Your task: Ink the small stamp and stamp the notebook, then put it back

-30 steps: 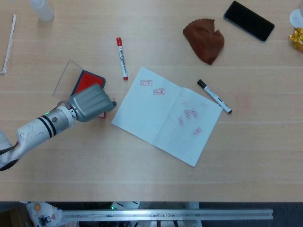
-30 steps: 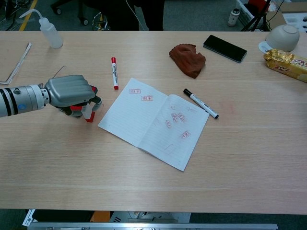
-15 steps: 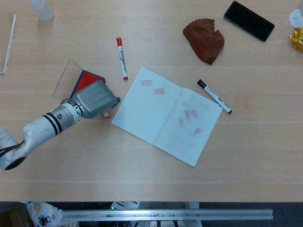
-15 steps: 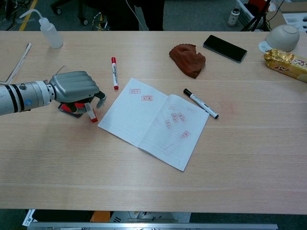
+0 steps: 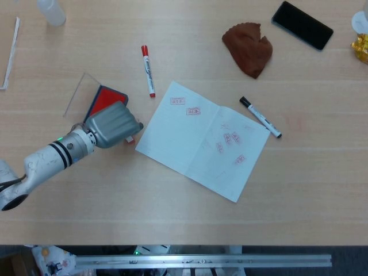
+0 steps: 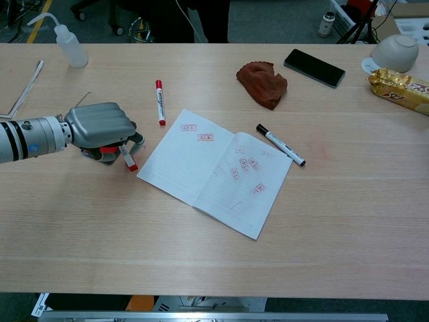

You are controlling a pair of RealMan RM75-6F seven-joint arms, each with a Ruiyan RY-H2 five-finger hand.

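The left robot hand (image 6: 100, 127) is hanging low over the table (image 6: 348, 221), knuckles up, fingers curling down around the small stamp (image 6: 128, 159). In the chest view the stamp's red-tipped body is poking out below the fingertips, tilted, its lower end looking to be at or just off the wood. So that robot hand is part open around the loose stamp, not yet gripping it. The right robot hand is not showing in either view.

Directly under and behind the left robot hand is sitting the red ink pad (image 5: 104, 99), its clear lid (image 5: 79, 92) lying just beyond it. Just to the hand's right is lying the open notebook (image 5: 201, 138), already carrying several red prints on both pages. Further right, past the notebook, a black marker (image 5: 260, 117); ahead of the hand, a red marker (image 5: 148, 69).

My read on handling: the stamp is looking light, rigid and slim, so it is likely to twist in a loose pinch. Taking hold at mid-body, clear of the inked face, is the safe choice, and it wants squaring upright before pressing. The notebook is thin and soft, and may slide under a sideways push.
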